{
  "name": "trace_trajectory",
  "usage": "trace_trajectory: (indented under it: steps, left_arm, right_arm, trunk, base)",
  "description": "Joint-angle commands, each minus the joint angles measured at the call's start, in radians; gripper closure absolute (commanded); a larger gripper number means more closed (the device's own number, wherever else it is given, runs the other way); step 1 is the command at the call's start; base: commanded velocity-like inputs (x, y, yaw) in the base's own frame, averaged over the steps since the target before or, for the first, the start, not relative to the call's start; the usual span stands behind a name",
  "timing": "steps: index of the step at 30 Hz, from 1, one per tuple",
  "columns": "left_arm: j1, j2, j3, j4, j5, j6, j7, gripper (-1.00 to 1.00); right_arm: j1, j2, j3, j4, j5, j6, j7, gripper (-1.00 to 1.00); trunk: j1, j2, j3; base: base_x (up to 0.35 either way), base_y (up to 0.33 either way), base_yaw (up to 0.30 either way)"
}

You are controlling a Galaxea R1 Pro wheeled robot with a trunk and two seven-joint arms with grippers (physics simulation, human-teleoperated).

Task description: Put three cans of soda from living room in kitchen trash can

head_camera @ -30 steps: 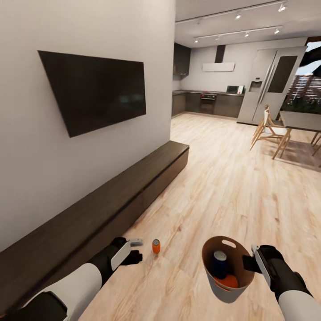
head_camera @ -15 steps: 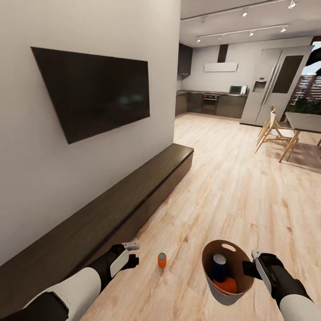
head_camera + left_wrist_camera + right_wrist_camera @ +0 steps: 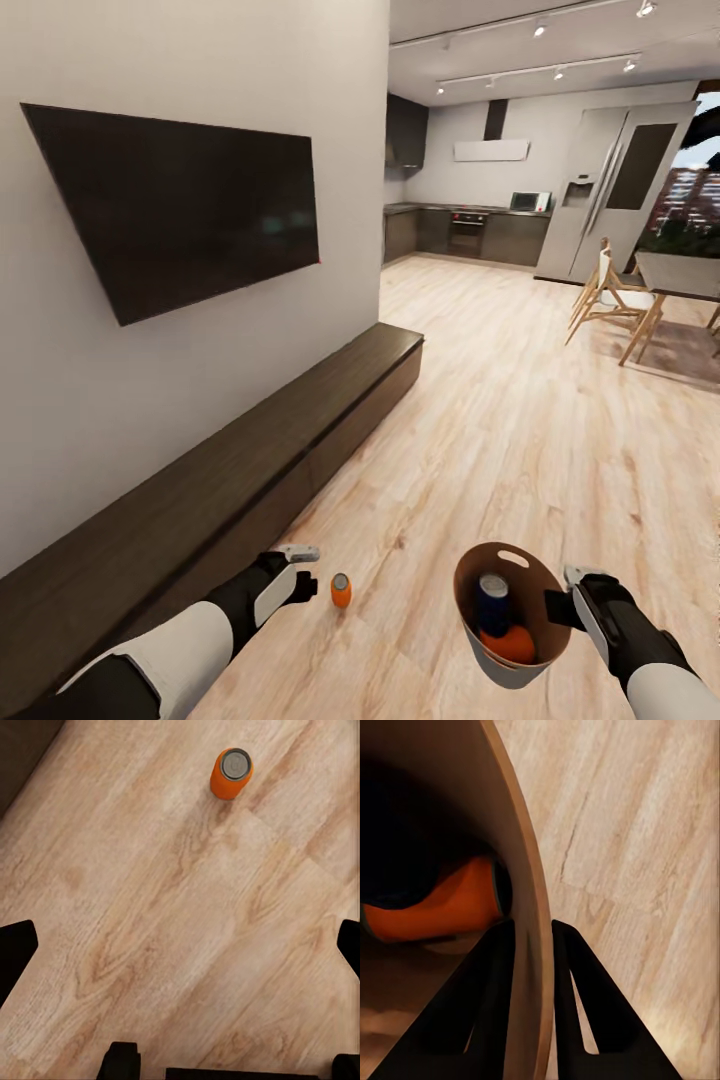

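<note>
An orange can of soda [image 3: 341,590] [image 3: 231,774] stands upright on the wood floor. My left gripper [image 3: 302,571] [image 3: 180,945] hovers open just beside it, with nothing between its fingers. My right gripper [image 3: 560,606] [image 3: 531,967] is shut on the rim wall of the tash can [image 3: 506,668] [image 3: 521,870], one finger inside and one outside, and holds it above the floor. Inside the bin a dark blue can [image 3: 492,597] stands over an orange can [image 3: 513,645] [image 3: 442,904] lying on its side. The kitchen [image 3: 470,225] lies far ahead, past the open floor.
A long low dark bench [image 3: 250,470] runs along the wall at my left under the wall TV [image 3: 180,205]. A dining table with wooden chairs [image 3: 620,295] stands at the far right, near the steel fridge [image 3: 610,190].
The whole view has swung slightly as the camera moved. The left gripper stays open near the orange can on the floor, and the right gripper keeps its hold on the bin.
</note>
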Motion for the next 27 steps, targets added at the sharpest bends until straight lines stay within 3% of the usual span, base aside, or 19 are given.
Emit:
trace_trajectory:
  steps: [1,6,13,21,27]
  left_arm:
    - [0.0,0.0,0.0,0.0,0.0,0.0,0.0,-1.0]
    - [0.0,0.001,-0.002,0.0,0.001,-0.001,0.0,-1.0]
    - [0.0,0.001,-0.001,0.002,0.002,-0.016,0.0,-1.0]
    - [0.002,0.0,-0.003,0.002,0.001,-0.03,-0.001,-1.0]
    - [0.003,-0.001,-0.003,-0.001,0.003,-0.045,-0.001,-1.0]
  right_arm:
    - [0.0,0.0,-0.001,0.0,-0.016,0.0,0.006,1.0]
    - [0.0,0.006,-0.001,-0.001,-0.017,-0.001,0.004,1.0]
    - [0.0,0.012,0.002,0.009,-0.017,-0.001,0.006,1.0]
    - [0.0,0.013,0.004,0.025,-0.017,-0.002,0.007,1.0]
    - [0.001,0.012,0.006,0.052,-0.011,-0.036,0.007,1.0]
  trunk:
    - [0.0,0.0,0.0]
    - [0.0,0.0,0.0]
    - [0.0,0.0,0.0]
    - [0.0,0.0,0.0]
    - [0.0,0.0,0.0]
  base:
    - [0.002,-0.092,0.0]
    - [0.048,-0.043,0.0]
    - [0.273,-0.04,-0.048]
    - [0.319,-0.042,-0.247]
    - [0.122,-0.1,-0.203]
